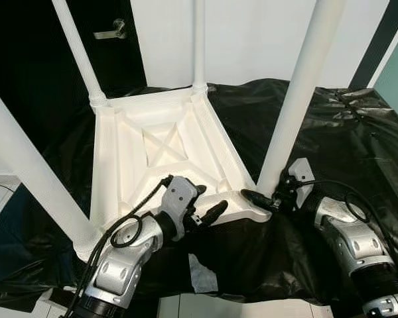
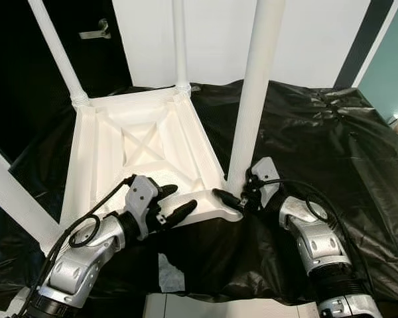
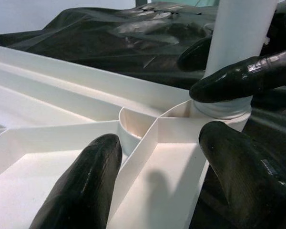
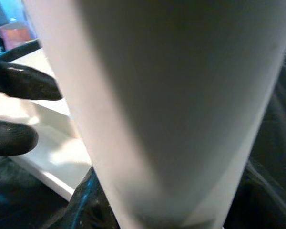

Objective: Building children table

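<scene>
on the black sheet point(image 1: 331, 132) covering the worktop, the white children's table top point(image 1: 159, 159) lies upside down, ribbed underside up, with a cross brace in the middle. all four white legs look seated at the corners: far left leg point(image 1: 79, 56), far right leg point(image 1: 199, 43), near right leg point(image 1: 298, 99), and near left leg point(image 1: 26, 172), which runs up toward the camera on the left.

left gripper point(image 1: 209, 207) sits at the near edge of the table top, fingers point(image 3: 86, 191) spread moderately, one over the ribbed inside and one past the outer rim, straddling the edge wall, not clearly squeezing it. looks like bracing the top.

right gripper point(image 2: 235, 193) is at the base of the near right leg, right by its corner socket. one finger reaches to the left of the leg foot. right wrist view has the leg up close between the fingers, but whether they press it or just flank it, cannot tell.

progress judgement: mostly done, legs all standing in place. likely left: tighten or seat the near right leg fully, check the others, then flip the table upright. socket joint at that corner shows a collar point(image 3: 219, 107) sitting on the rim, seems close to home.

a door handle point(image 1: 113, 30) shows on the dark door behind.
</scene>
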Controlling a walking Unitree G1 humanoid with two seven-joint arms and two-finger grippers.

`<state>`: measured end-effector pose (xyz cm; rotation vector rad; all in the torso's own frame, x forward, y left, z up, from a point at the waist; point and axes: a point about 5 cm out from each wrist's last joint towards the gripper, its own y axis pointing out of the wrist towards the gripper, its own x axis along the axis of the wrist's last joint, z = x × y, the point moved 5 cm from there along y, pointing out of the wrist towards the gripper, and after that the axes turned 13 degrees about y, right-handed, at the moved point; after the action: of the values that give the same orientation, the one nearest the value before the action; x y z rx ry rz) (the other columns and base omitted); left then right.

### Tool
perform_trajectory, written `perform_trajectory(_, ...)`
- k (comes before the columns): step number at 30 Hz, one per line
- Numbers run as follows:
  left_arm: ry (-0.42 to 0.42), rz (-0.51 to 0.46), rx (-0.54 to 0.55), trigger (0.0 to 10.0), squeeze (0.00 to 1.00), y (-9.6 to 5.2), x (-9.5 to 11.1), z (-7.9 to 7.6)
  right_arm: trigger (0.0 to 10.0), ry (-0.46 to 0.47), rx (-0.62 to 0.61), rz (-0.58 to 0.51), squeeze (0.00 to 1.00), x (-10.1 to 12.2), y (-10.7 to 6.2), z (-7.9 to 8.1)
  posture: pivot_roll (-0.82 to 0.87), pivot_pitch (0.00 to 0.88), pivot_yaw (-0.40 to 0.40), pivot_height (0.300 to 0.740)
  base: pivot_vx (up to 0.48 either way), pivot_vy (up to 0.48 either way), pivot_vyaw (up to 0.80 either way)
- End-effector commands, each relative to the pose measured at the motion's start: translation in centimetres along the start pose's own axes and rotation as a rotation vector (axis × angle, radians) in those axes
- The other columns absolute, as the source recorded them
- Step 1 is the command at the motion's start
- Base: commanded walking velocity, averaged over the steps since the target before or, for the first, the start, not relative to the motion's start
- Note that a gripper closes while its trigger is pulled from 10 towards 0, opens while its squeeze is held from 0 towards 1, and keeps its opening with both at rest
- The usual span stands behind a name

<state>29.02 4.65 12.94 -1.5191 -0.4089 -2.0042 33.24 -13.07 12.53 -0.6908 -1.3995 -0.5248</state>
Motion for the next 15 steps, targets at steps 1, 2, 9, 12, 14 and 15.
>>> perform_trajectory(1, 0.019, -0.004, 0.006, 10.0, 0.0, -0.12, 0.32, -0.02, 10.0, 0.019, -0.101, 0.056, 0.0, -1.69, -0.21, -0.42, 0.0, 0.0, -0.015, 0.74, 0.0, 0.0, 0.0)
perform_trajectory(2, 0.019, -0.004, 0.006, 10.0, 0.0, -0.12, 0.32, -0.02, 10.0, 0.019, -0.101, 0.056, 0.0, -1.69, -0.21, -0.42, 0.0, 0.0, -0.015, 0.74, 0.0, 0.0, 0.0)
perform_trajectory(9, 0.018, -0.002, -0.021, 10.0, 0.0, -0.07, 0.3, -0.35, 10.0, 0.136, -0.433, -0.004, 0.0, -2.34, -0.62, -0.15, -0.02, 0.0, 0.002, 0.74, 0.0, 0.0, 0.0)
perform_trajectory(12, 0.019, -0.001, -0.031, 10.0, 0.0, -0.04, 0.28, -0.45, 10.0, 0.164, -0.554, -0.037, 0.0, -2.4, -0.61, 0.3, -0.02, 0.0, 0.007, 0.74, 0.0, 0.0, 0.0)
perform_trajectory(14, 0.019, -0.001, -0.033, 10.0, 0.0, -0.04, 0.27, -0.48, 10.0, 0.17, -0.594, -0.045, 0.0, -2.43, -0.64, 0.45, -0.02, 0.0, 0.007, 0.74, 0.0, 0.0, 0.0)
perform_trajectory(15, 0.019, -0.002, -0.035, 10.0, 0.0, -0.02, 0.3, -0.52, 10.0, 0.189, -0.658, -0.065, 0.0, -2.46, -0.78, 0.41, -0.02, 0.0, 0.006, 0.74, 0.0, 0.0, 0.0)
